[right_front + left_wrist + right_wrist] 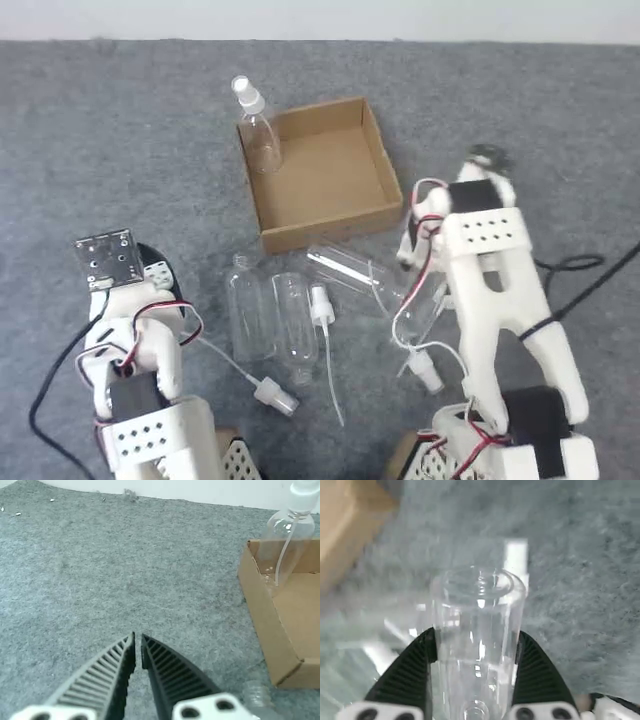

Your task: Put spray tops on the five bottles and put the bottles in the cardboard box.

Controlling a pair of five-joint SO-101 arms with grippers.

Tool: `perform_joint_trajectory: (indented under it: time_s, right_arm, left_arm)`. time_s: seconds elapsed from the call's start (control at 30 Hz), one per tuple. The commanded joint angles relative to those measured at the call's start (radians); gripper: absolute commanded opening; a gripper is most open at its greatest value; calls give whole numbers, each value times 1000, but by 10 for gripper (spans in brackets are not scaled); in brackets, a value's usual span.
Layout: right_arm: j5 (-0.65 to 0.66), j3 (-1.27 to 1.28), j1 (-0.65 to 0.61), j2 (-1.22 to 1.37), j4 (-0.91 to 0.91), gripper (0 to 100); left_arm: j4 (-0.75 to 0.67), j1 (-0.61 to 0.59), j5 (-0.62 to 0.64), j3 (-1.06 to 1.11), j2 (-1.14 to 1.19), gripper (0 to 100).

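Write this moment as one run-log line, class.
right gripper: shut on clear bottle | left gripper: shut, empty | cardboard box: one capped bottle inside

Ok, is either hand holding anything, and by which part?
The right hand grips a clear bottle across its body. The left hand is shut, holding nothing.

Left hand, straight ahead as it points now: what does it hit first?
Looks free: ahead of the left hand lies grey carpet up to the far wall. The cardboard box sits to one side of that line; depth is unclear.
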Motion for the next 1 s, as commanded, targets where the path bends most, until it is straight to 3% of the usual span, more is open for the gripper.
perform_joint_trajectory:
  time_s: [0.0,0.5,0.8,0.97]
  right_arm:
    - [-68,-57,82,-59,-59,13]
    - [-407,-37,294,-51,-139,17]
    - [-588,236,374,-51,-503,17]
    - [-598,308,378,-51,-618,54]
  left_arm:
    - [-35,5,-12,-16,-17,13]
    - [-35,5,-12,-16,-17,13]
    - [-34,3,-12,-16,-17,13]
    - [-34,3,-12,-16,-17,13]
